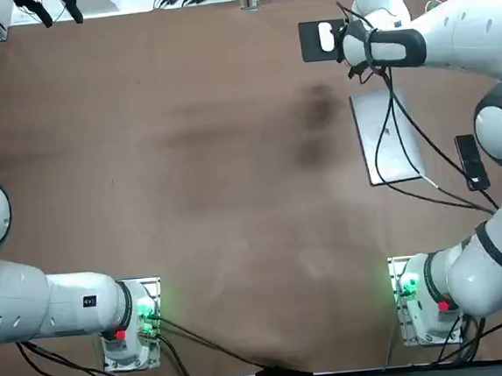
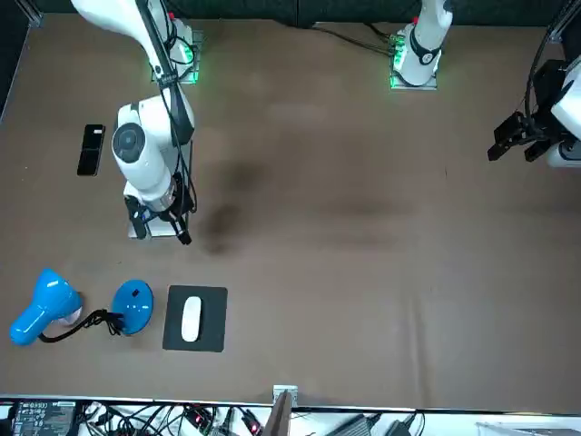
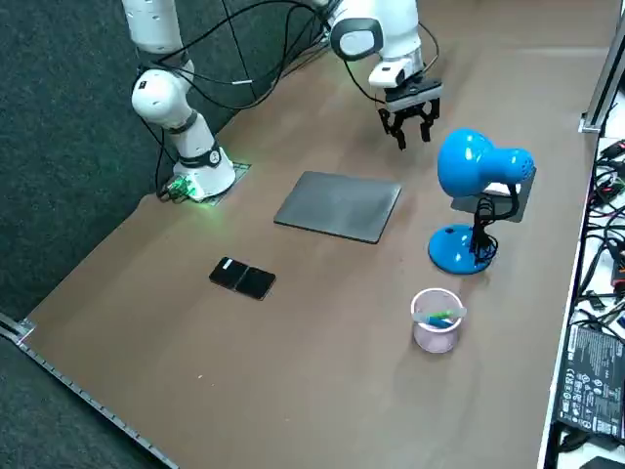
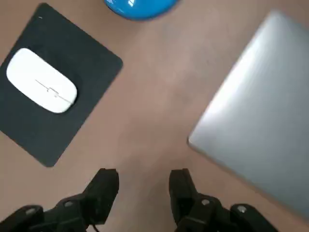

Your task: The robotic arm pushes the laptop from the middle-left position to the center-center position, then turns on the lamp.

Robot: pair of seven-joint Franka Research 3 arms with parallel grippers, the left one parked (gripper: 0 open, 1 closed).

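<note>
Silver laptop [image 4: 260, 111] edge nr hand [image 4: 143, 178] (fingers [image 4: 107, 186] apart).

Can't read any text from here, folks. The black box [image 3: 589, 386] has printing too small for me to make out, and the right gripper [image 3: 412, 135], hanging just past the laptop [image 3: 339, 206], shows no lettering.

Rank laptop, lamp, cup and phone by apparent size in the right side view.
1. The laptop and the lamp: about alike, not ranked.
2. The cup, which is nearer the camera.
3. The phone.
The right gripper hangs open past the laptop.
</note>
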